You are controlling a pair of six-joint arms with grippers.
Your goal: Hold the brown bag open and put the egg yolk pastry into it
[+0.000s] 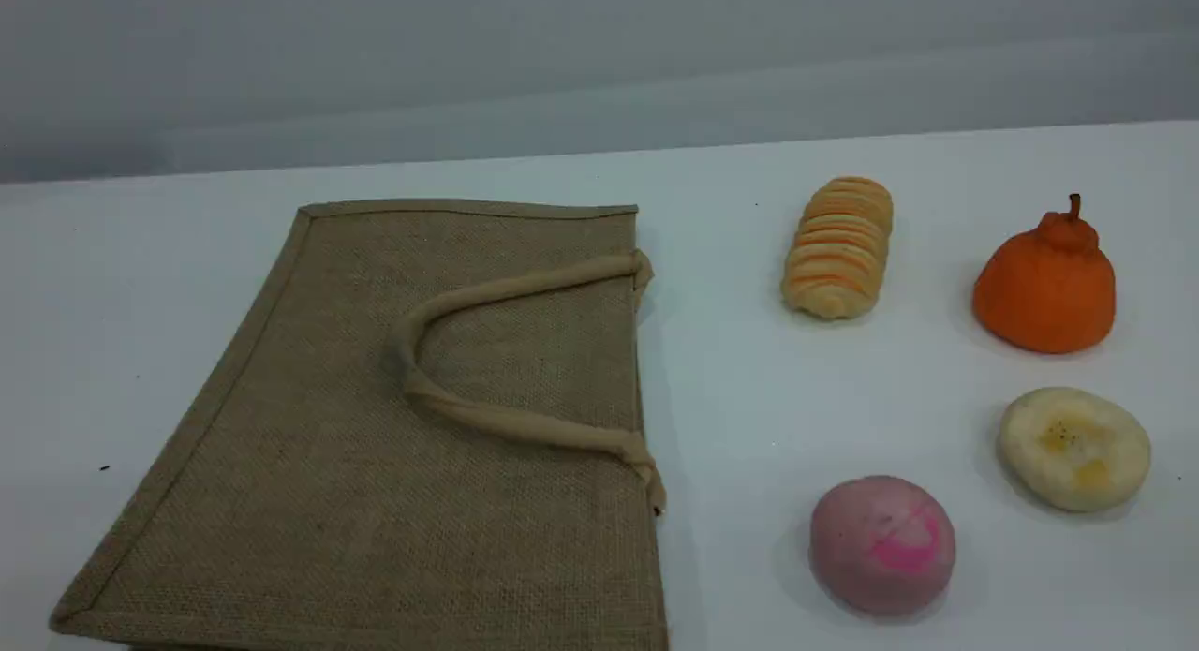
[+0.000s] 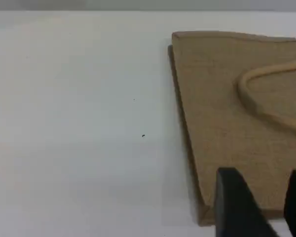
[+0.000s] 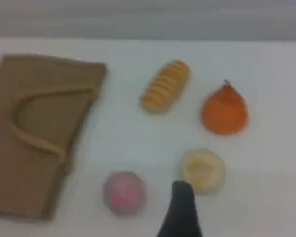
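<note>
**Bag flat at left of table; pastry near right edge**

Lying flat toward the left and front of the white table (image 1: 712,370): the brown bag (image 1: 309,464), mouth turned toward the table's middle, mouth closed. Resting on the upper face of the bag: one beige handle (image 1: 487,421), looped back toward the left edge. Second handle not visible.

Above the bag's near left corner in the left wrist view: the left gripper (image 2: 259,207), two dark fingers (image 2: 232,202) with a gap showing between them, nothing held in that gap, no contact with the bag apparent.

Right of the bag, well apart from it, four food items in two loose rows. Toward the back edge: a ridged orange-striped bread (image 1: 838,248), then an orange pear-shaped item with a stem (image 1: 1046,281). Toward the front edge: a pink dome bun (image 1: 882,543), then the egg yolk pastry (image 1: 1074,448), nearest the right edge, lying flat, touching nothing else.

In the blurred right wrist view: the right gripper (image 3: 181,210), a single dark fingertip visible, hovering between pink bun and pastry; jaws probably spread fully, empty.
</note>
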